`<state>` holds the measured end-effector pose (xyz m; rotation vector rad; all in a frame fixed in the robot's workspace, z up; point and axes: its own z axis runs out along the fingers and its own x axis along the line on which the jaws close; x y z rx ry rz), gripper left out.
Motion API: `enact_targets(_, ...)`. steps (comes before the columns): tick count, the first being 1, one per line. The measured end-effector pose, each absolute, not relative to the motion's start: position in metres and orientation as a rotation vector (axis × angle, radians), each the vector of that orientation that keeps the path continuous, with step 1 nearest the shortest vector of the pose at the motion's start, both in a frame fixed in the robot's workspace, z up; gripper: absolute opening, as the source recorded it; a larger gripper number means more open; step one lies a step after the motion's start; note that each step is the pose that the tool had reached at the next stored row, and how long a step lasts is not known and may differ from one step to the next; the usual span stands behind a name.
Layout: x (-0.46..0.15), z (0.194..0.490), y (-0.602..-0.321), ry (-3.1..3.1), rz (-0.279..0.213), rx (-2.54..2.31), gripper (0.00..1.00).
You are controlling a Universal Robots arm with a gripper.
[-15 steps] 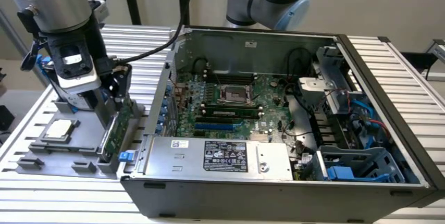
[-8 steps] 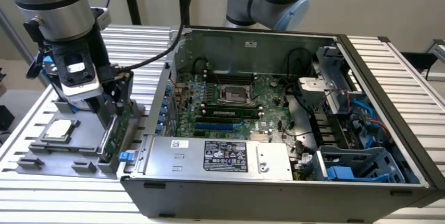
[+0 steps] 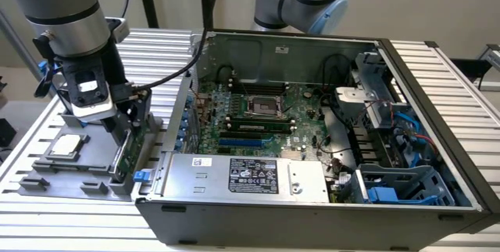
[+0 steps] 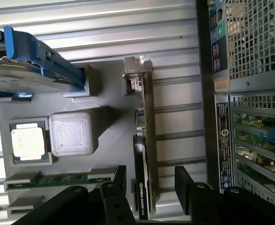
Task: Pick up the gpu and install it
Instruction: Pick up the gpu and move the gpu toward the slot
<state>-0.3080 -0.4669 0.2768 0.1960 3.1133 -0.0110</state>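
Note:
The gpu [image 3: 125, 153] stands on its long edge in a slot of the grey parts tray [image 3: 47, 173], at the exterior view's left beside the open computer case [image 3: 437, 117]. In the wrist view the gpu [image 4: 145, 140] is a thin card seen edge-on, with its silver bracket [image 4: 137, 70] at the far end and a black cover on one side. My gripper [image 3: 129, 120] hangs right over it, open. The two black fingers [image 4: 116, 190] stand on either side of the card, apart from it, with the gripper [image 4: 149, 187] centred on its near end.
The tray also holds a processor chip [image 4: 28, 140], a memory stick [image 4: 57, 179], a clear square block [image 4: 70, 133] and a silver hard drive with blue rails [image 4: 29, 61]. Inside the case lie the green motherboard [image 3: 258, 108] and the power supply [image 3: 242, 176]. A second arm [image 3: 301, 0] stands behind the case.

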Motion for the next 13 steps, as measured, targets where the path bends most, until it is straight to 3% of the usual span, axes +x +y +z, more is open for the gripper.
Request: enact_targets(13, -0.314, 0.253, -0.467, 3.11, -0.01, 0.199, 0.54)
